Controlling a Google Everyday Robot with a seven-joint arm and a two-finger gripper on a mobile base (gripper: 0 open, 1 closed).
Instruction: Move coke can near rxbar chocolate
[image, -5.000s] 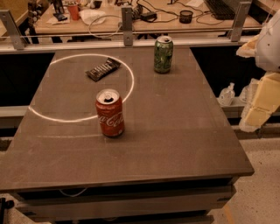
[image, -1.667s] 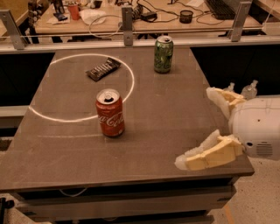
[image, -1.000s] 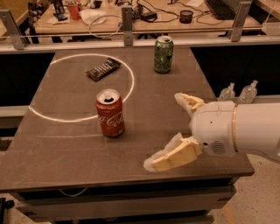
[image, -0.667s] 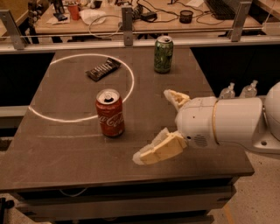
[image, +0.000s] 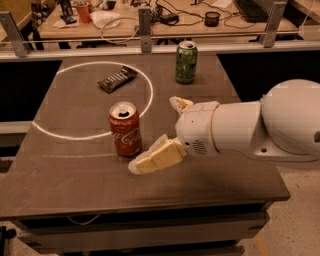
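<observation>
The red coke can (image: 125, 129) stands upright on the dark table, on the front edge of a white ring painted on the top. The rxbar chocolate (image: 117, 79), a dark flat bar, lies inside the ring behind the can. My gripper (image: 152, 134) comes in from the right at can height, open, with its two cream fingers spread. The near finger (image: 155, 157) lies just right of the can's base and the far finger (image: 179, 104) is further back; neither holds the can.
A green soda can (image: 186, 62) stands at the back of the table (image: 75, 190), right of the ring. A railing and a cluttered desk lie behind the table. My white arm (image: 260, 127) covers the table's right side.
My arm has swept in from the right edge of the table to the left, and the open gripper now sits right beside the coke can. The cans and the bar have not moved.
</observation>
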